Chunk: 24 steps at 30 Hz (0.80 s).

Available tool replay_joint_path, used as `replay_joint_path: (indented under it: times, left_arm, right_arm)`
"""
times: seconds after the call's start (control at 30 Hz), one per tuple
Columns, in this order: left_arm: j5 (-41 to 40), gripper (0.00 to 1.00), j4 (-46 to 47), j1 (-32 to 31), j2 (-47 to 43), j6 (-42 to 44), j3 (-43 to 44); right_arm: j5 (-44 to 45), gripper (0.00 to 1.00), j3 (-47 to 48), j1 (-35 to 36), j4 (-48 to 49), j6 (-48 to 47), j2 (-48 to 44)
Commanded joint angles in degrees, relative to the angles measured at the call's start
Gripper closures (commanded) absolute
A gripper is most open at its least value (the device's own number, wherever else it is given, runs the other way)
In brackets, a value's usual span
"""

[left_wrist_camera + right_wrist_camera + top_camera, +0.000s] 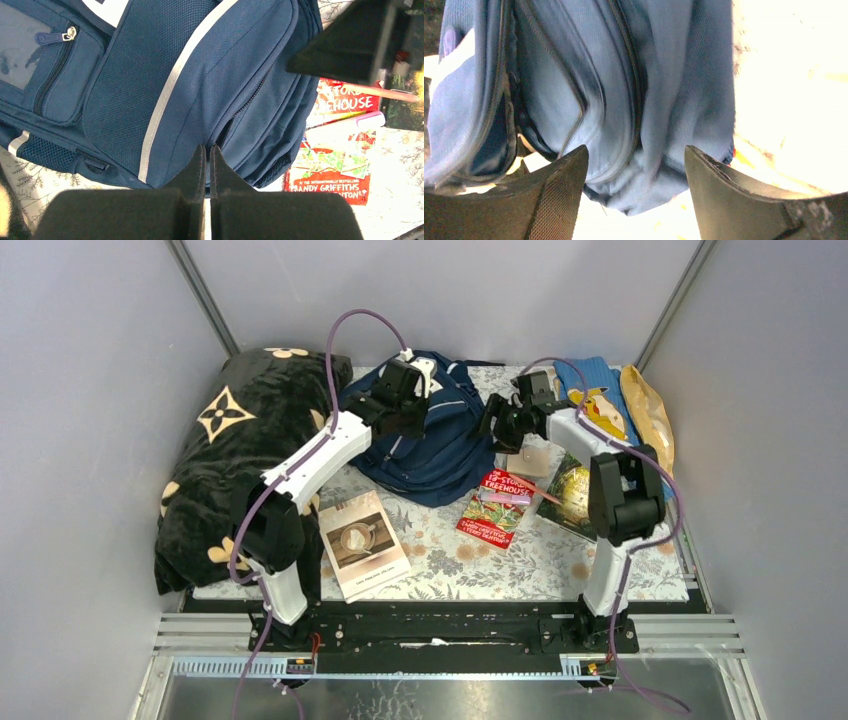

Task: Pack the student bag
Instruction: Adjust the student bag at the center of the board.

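The navy student bag (440,445) with white stripes lies at the back middle of the floral table cover. My left gripper (403,392) hovers over its left half. In the left wrist view the left gripper (207,148) is shut, its tips resting at the zipper seam of the bag (200,75); nothing shows between them. My right gripper (500,422) is at the bag's right edge. Seen from the right wrist, the right gripper (636,150) is open, its jaws standing wide on either side of a bulging fold of the bag (624,100), not touching it.
A black blanket (230,450) with tan flowers fills the left side. A light blue cloth (600,400) with a yellow figure and a tan packet (650,415) lie back right. A red book (497,505) with a pink marker (505,497), a cup-cover book (362,543) and a dark book (572,495) lie in front.
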Motion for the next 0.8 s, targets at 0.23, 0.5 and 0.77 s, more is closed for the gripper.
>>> replay_joint_path:
  times: [0.23, 0.5, 0.77]
  left_arm:
    - [1.0, 1.00, 3.6, -0.3, 0.3, 2.4, 2.4]
    - [3.7, 1.00, 5.9, -0.3, -0.4, 5.3, -1.1]
    - [5.1, 1.00, 10.2, -0.2, -1.8, 7.4, -6.2]
  right_arm:
    - [4.1, 0.23, -25.2, 2.3, 31.6, 18.5, -21.8]
    - [-0.1, 0.21, -19.2, 6.0, 41.0, 31.5, -13.4]
    - [0.0, 0.39, -11.8, 7.4, 43.9, 36.4, -4.3]
